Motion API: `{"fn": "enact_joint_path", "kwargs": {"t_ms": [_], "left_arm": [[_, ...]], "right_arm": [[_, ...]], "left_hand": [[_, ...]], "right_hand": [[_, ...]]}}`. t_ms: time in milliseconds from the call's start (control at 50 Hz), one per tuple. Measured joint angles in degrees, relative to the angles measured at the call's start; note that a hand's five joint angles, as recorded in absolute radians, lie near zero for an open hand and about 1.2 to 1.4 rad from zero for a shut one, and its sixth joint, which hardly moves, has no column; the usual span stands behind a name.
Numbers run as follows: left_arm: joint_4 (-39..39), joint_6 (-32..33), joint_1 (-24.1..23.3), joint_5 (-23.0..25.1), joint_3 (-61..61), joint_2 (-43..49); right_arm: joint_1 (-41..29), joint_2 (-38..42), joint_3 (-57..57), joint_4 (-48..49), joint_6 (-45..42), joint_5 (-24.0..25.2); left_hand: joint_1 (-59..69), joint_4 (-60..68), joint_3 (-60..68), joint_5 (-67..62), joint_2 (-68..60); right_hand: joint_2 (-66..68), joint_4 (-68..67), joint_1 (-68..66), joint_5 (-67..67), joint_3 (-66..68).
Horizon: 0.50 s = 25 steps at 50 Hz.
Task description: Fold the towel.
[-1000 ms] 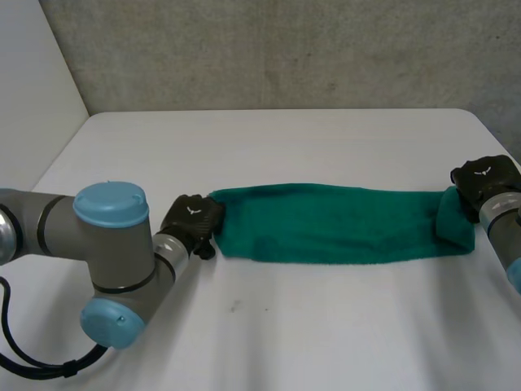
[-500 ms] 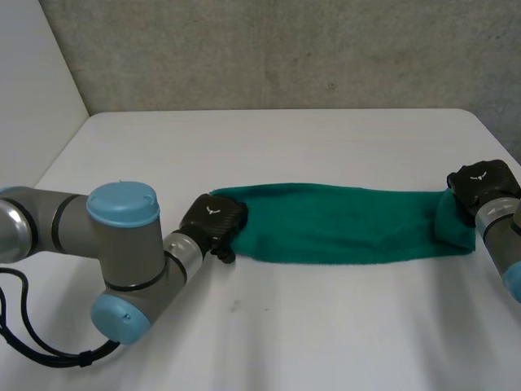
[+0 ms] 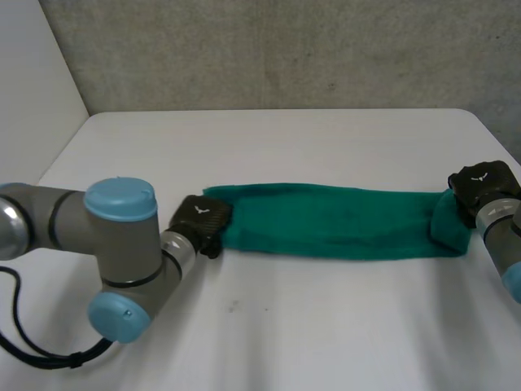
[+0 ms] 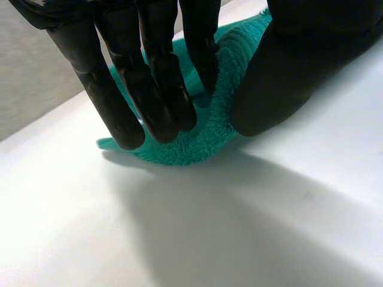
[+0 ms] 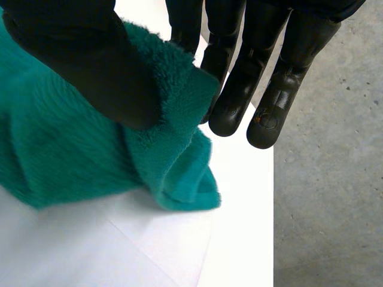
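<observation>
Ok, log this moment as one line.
towel: long strip on table | left hand: pinches one short end | right hand: pinches other short end, bunched | fold: ends not yet brought together

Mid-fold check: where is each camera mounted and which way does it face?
Head view: between and behind the arms, looking down at the table and towel; both arms show.
Left wrist view: on the left wrist, looking along the palm; left hand pinches a towel end.
Right wrist view: on the right wrist, along its palm; right hand pinches the other end.
Shared: towel, table.
</observation>
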<state>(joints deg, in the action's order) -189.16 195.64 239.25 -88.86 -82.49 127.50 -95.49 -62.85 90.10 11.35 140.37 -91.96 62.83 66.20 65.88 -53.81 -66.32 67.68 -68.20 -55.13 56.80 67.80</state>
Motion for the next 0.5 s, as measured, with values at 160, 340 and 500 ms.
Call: {"fn": "enact_joint_path", "kwargs": {"t_ms": [160,340,500], "left_arm": [[0.69,3.66,0.86,-6.2,-8.2,-7.61],[0.54,4.87,1.63,-6.83,-16.37,-11.64],[0.46,4.73,2.39,-8.07,-18.62,-13.76]], "right_arm": [[-0.08,0.01,-0.02,-0.05,-0.29,-0.22],[-0.37,0.01,-0.02,-0.26,-0.38,-0.31],[-0.32,0.01,-0.02,-0.54,-0.51,-0.23]], "left_hand": [[-3.15,-6.97,-6.63,4.46,7.0],[-24.87,-28.19,-27.69,25.91,28.42],[-28.12,-32.39,-31.51,30.18,32.42]], "right_hand": [[0.0,0.0,0.0,0.0,0.0],[0.0,0.0,0.0,0.0,0.0],[0.0,0.0,0.0,0.0,0.0]]}}
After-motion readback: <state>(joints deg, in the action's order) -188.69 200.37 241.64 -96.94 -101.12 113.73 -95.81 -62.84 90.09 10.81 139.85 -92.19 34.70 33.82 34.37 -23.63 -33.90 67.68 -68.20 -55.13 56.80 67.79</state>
